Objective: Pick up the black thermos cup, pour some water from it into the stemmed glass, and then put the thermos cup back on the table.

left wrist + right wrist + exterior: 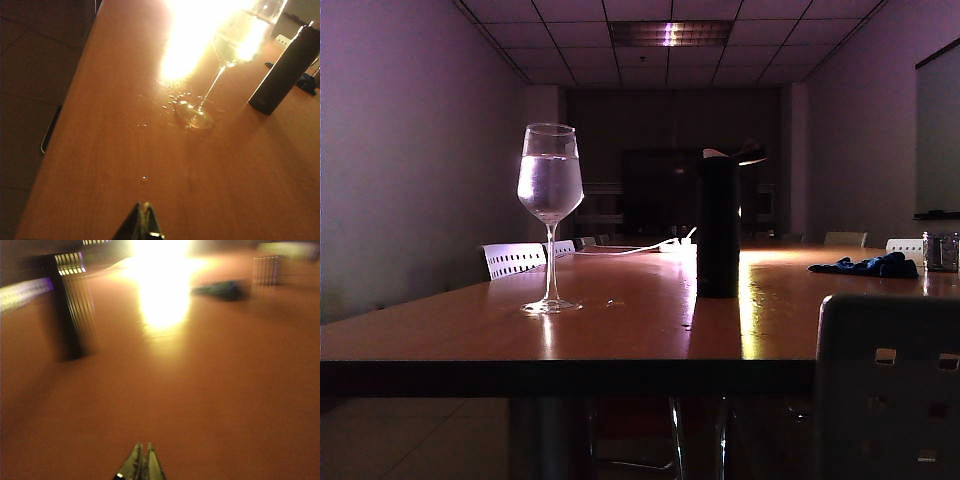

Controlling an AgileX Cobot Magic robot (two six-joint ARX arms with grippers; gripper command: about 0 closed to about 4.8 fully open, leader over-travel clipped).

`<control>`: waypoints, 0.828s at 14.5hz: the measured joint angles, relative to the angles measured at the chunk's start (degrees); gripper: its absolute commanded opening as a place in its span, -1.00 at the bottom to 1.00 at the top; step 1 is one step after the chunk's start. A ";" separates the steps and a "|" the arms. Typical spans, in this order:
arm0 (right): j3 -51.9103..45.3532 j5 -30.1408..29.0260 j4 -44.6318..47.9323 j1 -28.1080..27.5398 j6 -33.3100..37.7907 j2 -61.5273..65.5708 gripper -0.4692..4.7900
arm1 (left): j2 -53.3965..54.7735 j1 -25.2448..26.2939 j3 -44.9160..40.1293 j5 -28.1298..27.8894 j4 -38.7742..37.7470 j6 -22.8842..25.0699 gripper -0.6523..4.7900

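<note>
Tall black cylindrical thermos cup (718, 228) upright near the glossy brown table's (620, 330) front edge, flip lid up, beside water-filled clear stemmed glass (550, 215), left gripper (142, 220) and right gripper (141, 462) closed, empty, low over the tabletop

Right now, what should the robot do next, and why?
Probably nothing but rest. The glass already holds water, the thermos stands upright on the table beside it, and the left hand and the right hand are both shut, empty and well back.

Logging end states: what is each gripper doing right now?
Left gripper: shut, empty, above the table.
Right gripper: shut, empty, above the table, away from the thermos cup.
</note>
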 measured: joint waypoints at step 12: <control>0.00 -2.84 0.39 -5.22 -0.46 0.00 -0.78 | 0.00 0.00 -0.07 -12.55 6.84 0.04 -0.78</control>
